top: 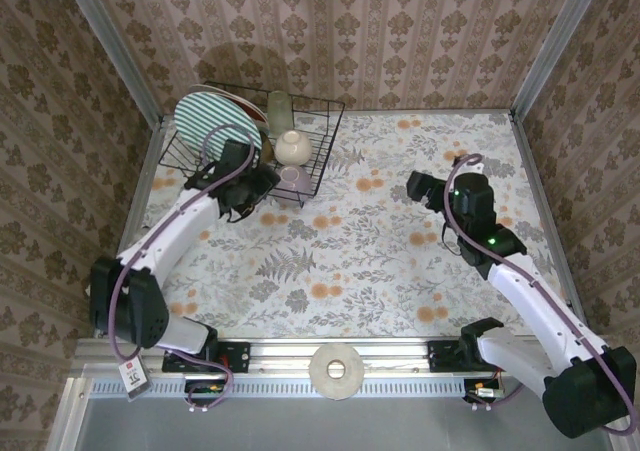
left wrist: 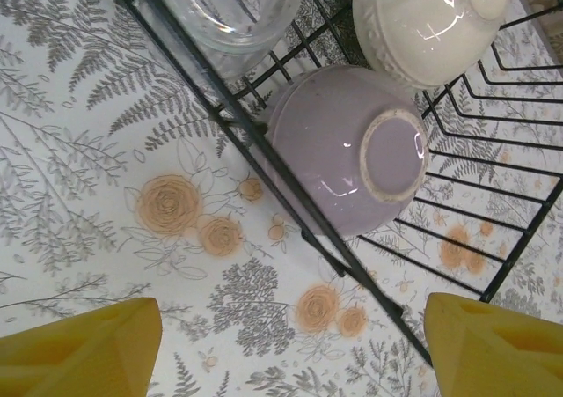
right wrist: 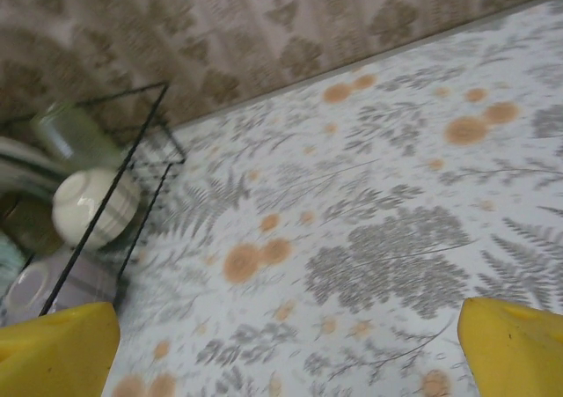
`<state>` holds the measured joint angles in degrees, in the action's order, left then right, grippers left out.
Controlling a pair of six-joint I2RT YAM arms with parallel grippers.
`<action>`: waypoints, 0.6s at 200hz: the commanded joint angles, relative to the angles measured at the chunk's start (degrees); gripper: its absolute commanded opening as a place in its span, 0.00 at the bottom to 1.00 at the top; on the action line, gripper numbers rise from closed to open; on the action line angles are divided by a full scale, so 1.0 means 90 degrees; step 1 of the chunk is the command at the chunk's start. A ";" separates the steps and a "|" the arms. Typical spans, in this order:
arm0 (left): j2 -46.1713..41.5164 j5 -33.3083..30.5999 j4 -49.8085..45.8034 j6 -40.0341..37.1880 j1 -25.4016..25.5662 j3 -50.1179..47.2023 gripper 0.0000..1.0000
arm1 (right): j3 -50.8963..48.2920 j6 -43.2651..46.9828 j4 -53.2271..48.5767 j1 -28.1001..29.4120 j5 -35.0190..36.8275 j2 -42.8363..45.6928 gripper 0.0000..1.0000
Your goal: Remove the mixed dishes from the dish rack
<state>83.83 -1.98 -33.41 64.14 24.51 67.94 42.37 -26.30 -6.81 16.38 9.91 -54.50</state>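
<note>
The black wire dish rack stands at the table's back left. In it are a green-striped plate, a pale green tumbler, a cream bowl and a lilac bowl. My left gripper hovers at the rack's near side, open. In the left wrist view its yellow fingers stand wide apart over the cloth, just short of the rack's wire. Beyond it lie the tipped lilac bowl, cream bowl and a clear glass. My right gripper hangs open at mid-right, nothing between its fingers.
A floral cloth covers the table, with wallpapered walls close on three sides. A pale ring-shaped disc lies on the front rail between the arm bases. The right wrist view has the rack at far left with the cream bowl.
</note>
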 commanded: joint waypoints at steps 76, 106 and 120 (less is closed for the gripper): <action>0.1964 -0.0493 -0.1091 0.1382 0.0394 0.1706 0.57 | 0.0116 0.0899 -0.0415 0.0823 -0.0548 0.0067 1.00; 0.2215 -0.0388 -0.0982 0.1519 0.0390 0.1739 0.52 | 0.0066 0.0911 -0.0362 0.0835 -0.0547 0.0093 1.00; 0.2328 -0.0333 -0.0937 0.1561 0.0392 0.1774 0.47 | 0.0067 0.0929 -0.0367 0.0845 -0.0566 0.0074 1.00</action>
<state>103.46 -4.97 -40.47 75.31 28.05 82.11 42.39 -19.20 -9.47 23.53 5.52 -54.48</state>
